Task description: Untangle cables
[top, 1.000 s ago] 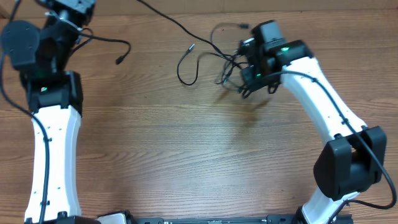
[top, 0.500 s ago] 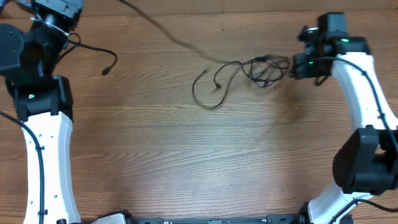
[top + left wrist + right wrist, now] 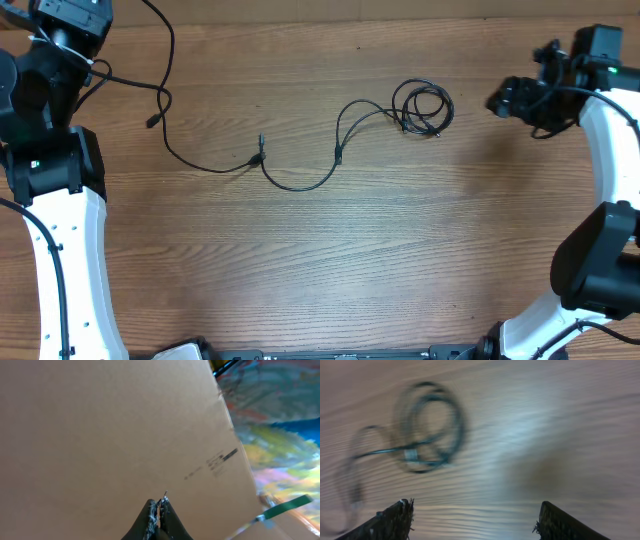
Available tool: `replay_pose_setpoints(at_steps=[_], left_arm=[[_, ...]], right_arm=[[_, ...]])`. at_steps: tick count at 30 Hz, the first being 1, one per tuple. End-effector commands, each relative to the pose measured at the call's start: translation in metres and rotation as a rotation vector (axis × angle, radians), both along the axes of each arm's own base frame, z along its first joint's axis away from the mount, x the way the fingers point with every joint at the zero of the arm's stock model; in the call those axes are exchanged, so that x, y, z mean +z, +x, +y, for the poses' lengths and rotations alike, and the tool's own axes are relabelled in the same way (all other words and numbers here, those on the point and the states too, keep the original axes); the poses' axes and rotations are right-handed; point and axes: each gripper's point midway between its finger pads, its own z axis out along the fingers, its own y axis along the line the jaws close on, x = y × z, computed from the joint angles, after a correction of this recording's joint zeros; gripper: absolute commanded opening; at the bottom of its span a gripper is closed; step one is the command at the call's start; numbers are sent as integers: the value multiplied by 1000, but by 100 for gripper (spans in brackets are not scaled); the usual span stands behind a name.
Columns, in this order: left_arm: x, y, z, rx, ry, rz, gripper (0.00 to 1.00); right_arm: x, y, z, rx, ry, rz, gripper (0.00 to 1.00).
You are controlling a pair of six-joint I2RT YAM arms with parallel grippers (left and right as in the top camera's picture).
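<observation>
Wood-grain tabletop (image 3: pixel 400 250) is seen from overhead, with two white-and-black arms at its sides, one left and one right. Thin black flexible cables (image 3: pixel 300 186) are laid across the far half of the table, between the arms. One small round coil (image 3: pixel 423 106) of several turns is counted, right of centre. One strand is led out of it to the left, dipped into a shallow loop at mid-table, then run left and up past the left arm and off the top edge. Three small plug ends are counted on the open strands: one (image 3: pixel 338 152) at the right of the loop, one (image 3: pixel 260 150) at its left, and one (image 3: pixel 152 122) on a short strand close to the left arm. How many separate cords make up the run cannot be told. Left gripper (image 3: pixel 159 510) is raised off the table against one plain brown cardboard panel (image 3: pixel 100 435). Its jaws are clenched, with a thin dark strand end pinched between the tips. Right gripper (image 3: pixel 474 506) is held to the right of the coil, apart from it, with jaws spread wide and nothing between them. The coil (image 3: pixel 427 425) is blurred in the right wrist view and lies flat on the wood ahead of the fingers.
</observation>
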Motion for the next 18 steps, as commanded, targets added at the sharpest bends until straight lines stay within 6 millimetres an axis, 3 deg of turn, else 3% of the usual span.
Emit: replay_pose_setpoints(at_steps=[1,6,10,12,14,18], left_arm=[[27,-14,3,80,169,-116,4],[33,-13,21,248,362,-111,4],[-3,-11,66,490,558,166,4],[-10,-14,88,596,654,245,4],[-3,-19,112,702,743,271,4],[24,-25,158,859,764,254,4]], right_arm=[[12,3,64,143,172,-39,80],[10,-7,118,263,178,-4,79],[10,-14,153,338,181,4,79],[11,-17,166,353,187,11,79],[11,-19,174,366,190,16,79],[11,-23,186,379,196,25,79]])
